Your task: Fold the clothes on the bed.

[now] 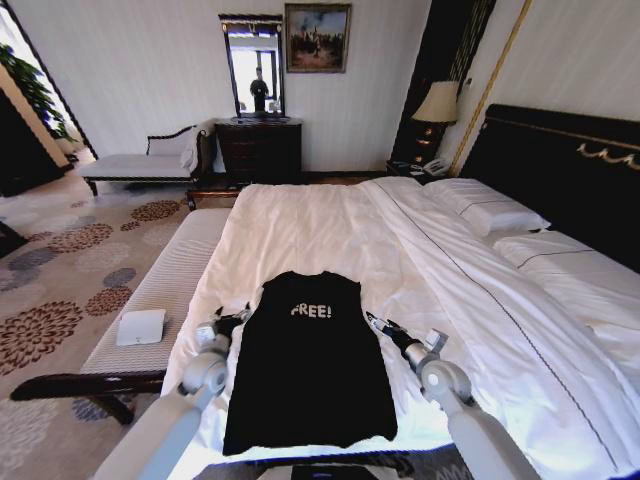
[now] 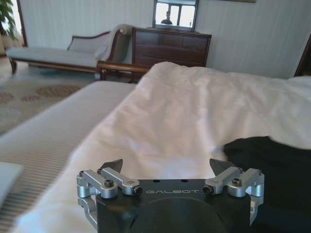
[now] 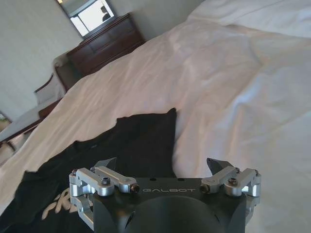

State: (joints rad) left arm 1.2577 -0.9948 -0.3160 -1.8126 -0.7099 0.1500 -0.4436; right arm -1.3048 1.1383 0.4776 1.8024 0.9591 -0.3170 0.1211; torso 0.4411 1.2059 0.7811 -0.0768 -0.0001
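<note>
- White duvet (image 1: 330, 225) covers your bed (image 1: 560, 170); the black T-shirt (image 1: 308, 365) lies flat near its foot.
- Left gripper (image 1: 237, 318) sits beside the shirt's left edge, fingers spread, empty.
- Right gripper (image 1: 377, 324) flanks the right edge, likewise spread.

The black T-shirt (image 1: 308, 370) lies flat on the bed's (image 1: 330, 225) white duvet near the foot edge, sleeves folded in so it forms a narrow rectangle, white "FREE!" lettering face up toward its far end.
</note>
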